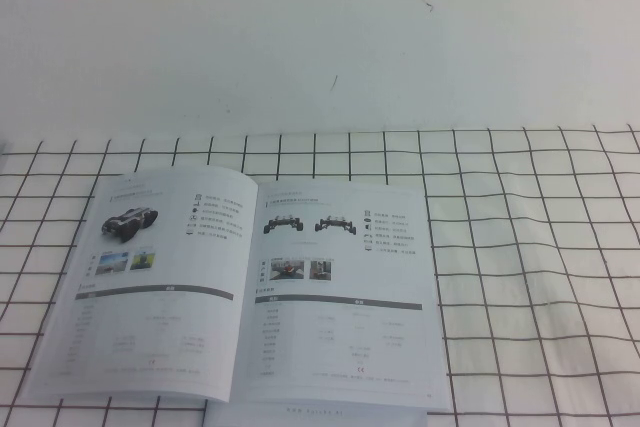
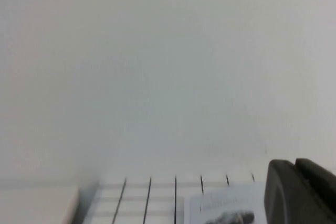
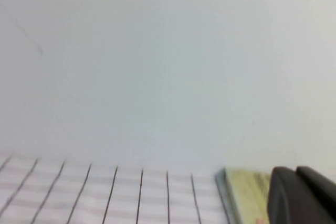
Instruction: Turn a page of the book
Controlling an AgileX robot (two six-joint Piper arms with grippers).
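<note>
The book [image 1: 240, 287] lies open and flat on the grid-marked table, near the front left in the high view. The page [image 1: 345, 287] is its right-hand leaf, lying flat with two dark chassis pictures and a grey table bar facing up. Neither arm shows in the high view. In the left wrist view my left gripper [image 2: 294, 169] is shut and empty, held above the table with a corner of the book [image 2: 226, 207] beside it. In the right wrist view my right gripper [image 3: 295, 176] is shut and empty, also above the table.
A white sheet edge [image 1: 310, 413] sticks out under the book's front. A yellowish flat object with a bluish edge [image 3: 244, 192] lies next to my right gripper. A pale block [image 2: 37, 205] sits at the table's far left. A white wall stands behind the table.
</note>
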